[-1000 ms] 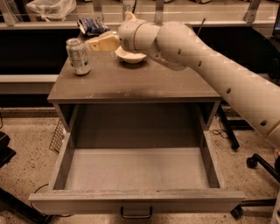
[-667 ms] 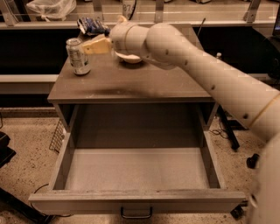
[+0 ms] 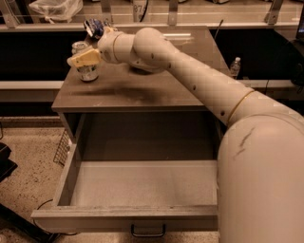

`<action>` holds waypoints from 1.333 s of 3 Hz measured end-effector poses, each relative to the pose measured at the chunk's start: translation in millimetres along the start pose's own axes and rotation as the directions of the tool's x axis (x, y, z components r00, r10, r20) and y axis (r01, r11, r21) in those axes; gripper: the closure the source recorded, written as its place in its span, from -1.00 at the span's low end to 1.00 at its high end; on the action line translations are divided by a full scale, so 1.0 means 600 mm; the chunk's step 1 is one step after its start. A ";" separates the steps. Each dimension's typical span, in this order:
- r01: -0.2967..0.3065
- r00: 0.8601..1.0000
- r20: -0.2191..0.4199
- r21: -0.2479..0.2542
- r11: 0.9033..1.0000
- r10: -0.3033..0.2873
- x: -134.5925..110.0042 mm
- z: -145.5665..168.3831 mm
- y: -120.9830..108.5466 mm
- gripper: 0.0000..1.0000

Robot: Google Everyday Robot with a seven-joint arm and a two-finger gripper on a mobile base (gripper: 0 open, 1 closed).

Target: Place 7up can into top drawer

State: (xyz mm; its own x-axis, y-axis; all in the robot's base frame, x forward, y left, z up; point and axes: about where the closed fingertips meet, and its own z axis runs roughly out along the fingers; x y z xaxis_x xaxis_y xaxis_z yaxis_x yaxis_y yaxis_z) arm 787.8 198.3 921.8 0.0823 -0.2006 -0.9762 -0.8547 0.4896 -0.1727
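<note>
The 7up can (image 3: 88,73) stands upright at the left edge of the cabinet top (image 3: 142,92). My gripper (image 3: 84,58) is at the can, its pale yellow tip across the can's upper front. My arm reaches in from the lower right and crosses the cabinet top. The top drawer (image 3: 142,182) is pulled wide open below; its pale floor is bare and its dark handle (image 3: 148,232) is at the front.
A dark blue snack packet (image 3: 93,27) lies just behind the can. A water bottle (image 3: 234,66) stands right of the cabinet. A wire basket (image 3: 61,147) hangs at the drawer's left side. A plastic bag (image 3: 54,8) sits on the back shelf.
My gripper has moved left from beside the bowl to the can and now overlaps it. My arm now covers the bowl and fills more of the right side.
</note>
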 end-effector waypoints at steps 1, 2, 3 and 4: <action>-0.014 1.000 0.017 -0.058 0.998 0.015 0.001 0.028 0.033 -0.53; -0.043 0.998 0.032 -0.092 0.995 0.046 -0.001 0.039 0.066 0.10; -0.041 0.999 0.032 -0.093 0.995 0.044 -0.001 0.041 0.067 0.55; -0.039 0.999 0.032 -0.100 0.994 0.042 -0.004 0.042 0.070 0.98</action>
State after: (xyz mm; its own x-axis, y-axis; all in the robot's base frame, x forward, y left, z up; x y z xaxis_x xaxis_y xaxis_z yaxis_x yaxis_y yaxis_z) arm 764.6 240.7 913.5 0.0627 -0.1522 -0.9864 -0.9041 0.4100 -0.1207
